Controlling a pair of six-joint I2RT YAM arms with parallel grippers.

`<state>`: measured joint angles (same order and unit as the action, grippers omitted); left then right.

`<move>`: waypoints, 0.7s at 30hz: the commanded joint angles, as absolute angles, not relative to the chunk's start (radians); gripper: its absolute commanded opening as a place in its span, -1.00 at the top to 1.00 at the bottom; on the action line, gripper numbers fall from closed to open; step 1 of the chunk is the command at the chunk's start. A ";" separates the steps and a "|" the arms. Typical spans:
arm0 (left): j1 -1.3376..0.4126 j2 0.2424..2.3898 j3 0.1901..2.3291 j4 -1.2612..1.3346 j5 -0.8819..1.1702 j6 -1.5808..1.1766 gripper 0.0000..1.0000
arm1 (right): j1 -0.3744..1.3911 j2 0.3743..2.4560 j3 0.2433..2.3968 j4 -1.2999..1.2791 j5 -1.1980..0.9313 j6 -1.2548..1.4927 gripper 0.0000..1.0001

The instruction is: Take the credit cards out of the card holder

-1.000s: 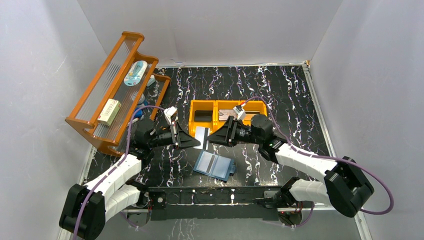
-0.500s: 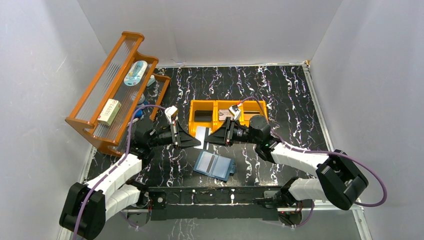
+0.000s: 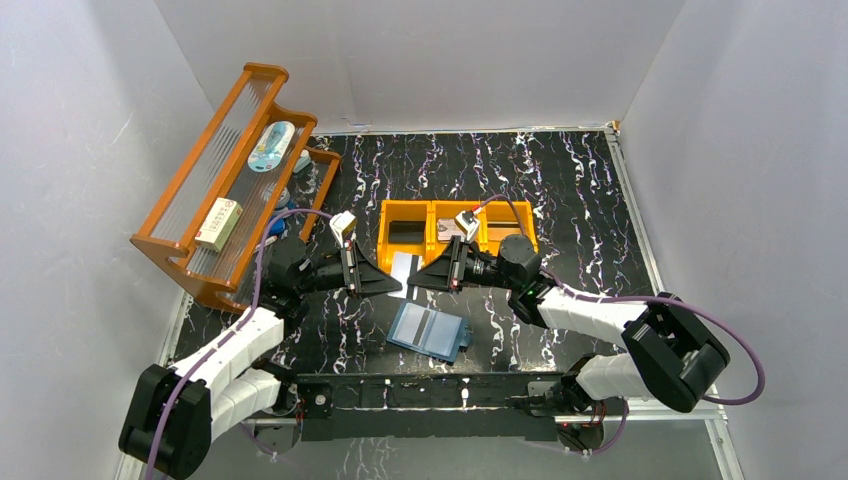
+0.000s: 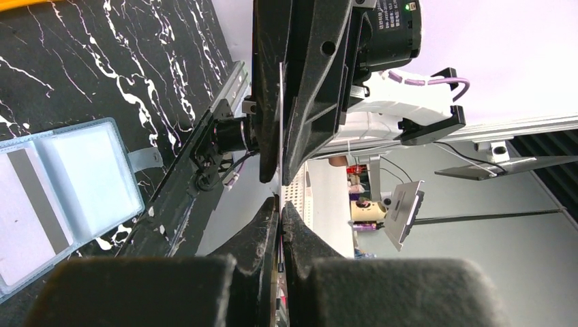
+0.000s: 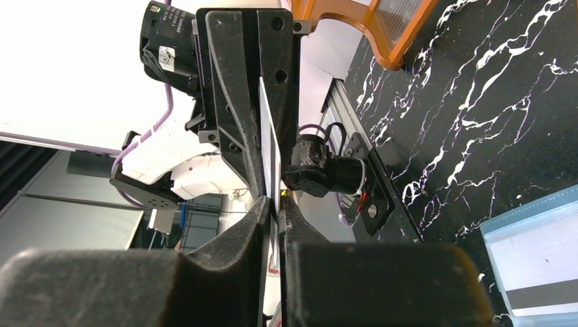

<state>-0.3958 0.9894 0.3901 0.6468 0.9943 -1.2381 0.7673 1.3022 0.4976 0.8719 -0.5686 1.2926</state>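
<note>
A white credit card [image 3: 403, 270] with a dark stripe hangs in the air between both grippers, seen edge-on in the wrist views [image 4: 281, 102] [image 5: 267, 136]. My left gripper [image 3: 396, 289] [image 4: 280, 204] is shut on its left edge. My right gripper [image 3: 419, 283] [image 5: 276, 204] has its jaws around the opposite edge, with a sliver of gap still showing. Below them the teal-blue card holder [image 3: 430, 331] [image 4: 88, 170] [image 5: 538, 252] lies open on the table. Another striped card [image 4: 27, 204] sits in its pocket.
An orange three-compartment bin [image 3: 430, 205] stands just behind the grippers, with a tan flat item [image 3: 455, 228] in its middle compartment. An orange tiered rack [image 3: 215, 190] with small items fills the back left. Grey walls close in the black marbled table.
My right arm has slid left toward the card and its jaws have narrowed around the card's edge. The left arm, the card and the card holder have stayed put.
</note>
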 commanded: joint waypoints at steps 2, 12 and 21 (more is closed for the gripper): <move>-0.399 0.967 0.396 0.683 1.014 -1.244 1.00 | 0.775 1.307 0.517 0.944 -0.544 1.275 0.77; -0.398 0.894 0.462 0.301 0.878 -1.014 -0.35 | 0.776 1.252 0.513 0.739 -0.471 1.215 1.00; -0.399 0.800 0.706 -0.461 0.388 -0.547 -0.97 | 0.775 1.090 0.571 0.244 -0.224 1.039 1.00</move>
